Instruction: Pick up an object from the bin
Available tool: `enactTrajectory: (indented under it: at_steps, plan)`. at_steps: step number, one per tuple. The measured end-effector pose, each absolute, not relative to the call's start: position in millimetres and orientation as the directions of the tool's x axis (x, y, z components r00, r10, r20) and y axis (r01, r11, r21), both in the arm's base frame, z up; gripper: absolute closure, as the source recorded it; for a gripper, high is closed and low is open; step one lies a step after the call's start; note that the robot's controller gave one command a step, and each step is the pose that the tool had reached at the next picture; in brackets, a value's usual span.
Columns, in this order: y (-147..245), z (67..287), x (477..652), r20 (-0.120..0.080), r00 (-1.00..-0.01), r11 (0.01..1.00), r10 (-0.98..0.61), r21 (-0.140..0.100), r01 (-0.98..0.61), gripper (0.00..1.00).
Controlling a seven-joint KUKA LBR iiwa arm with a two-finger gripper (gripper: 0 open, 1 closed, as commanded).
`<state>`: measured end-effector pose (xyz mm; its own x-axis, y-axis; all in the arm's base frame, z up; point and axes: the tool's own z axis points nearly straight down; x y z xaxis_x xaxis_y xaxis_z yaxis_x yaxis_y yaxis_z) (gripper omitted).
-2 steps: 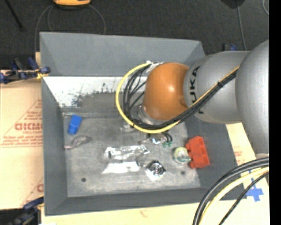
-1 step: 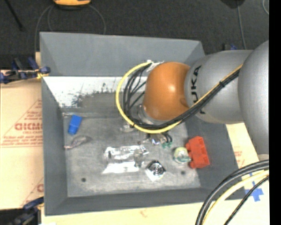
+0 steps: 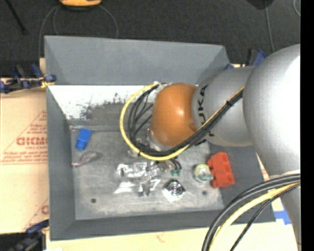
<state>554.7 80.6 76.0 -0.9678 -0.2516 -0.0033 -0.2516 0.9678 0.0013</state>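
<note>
A: Entry one, tool (image 3: 153,165): low over mid-bin, tucked under orange cover (image 3: 170,120). Spread: cannot tell, masked by cover.

B: Nearest stock?

A: Silvery heap (image 3: 137,175), just beneath tool, toward 6 o'clock of bin centre. Round metal disc (image 3: 173,191) at 5 o'clock, just beside heap. Pale green ball (image 3: 201,172) and red block (image 3: 221,170) at 3 o'clock, touching or nearly so. Blue block (image 3: 83,138) at 10 o'clock, grey scrap (image 3: 86,158) at 9 o'clock, both well apart from tool.

B: Anything held?

A: Nothing seen held. Lift not yet done.

B: Hazards?

A: Heap pieces thin, shiny, interlocked: likely slip on closing, or two raised together and one dropped. Off-centre closing: piece flicked toward disc. Descent too deep: scrape on bin (image 3: 94,192) floor. Cables (image 3: 126,120) looping low: possible snag on heap.
</note>
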Motion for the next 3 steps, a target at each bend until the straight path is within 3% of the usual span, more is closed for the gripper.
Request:
enactTrajectory:
  at_steps: [1,2,3]
  plan:
    - [65.5,76.0,550.5,-0.011,-0.998,0.998,-0.060,0.011,-0.060,0.00]
    - [63.8,78.8,553.1,-0.020,-0.998,0.998,-0.059,0.008,-0.060,1.00]
    - [65.5,81.2,555.9,-0.010,-0.998,0.998,-0.066,0.005,-0.066,1.00]
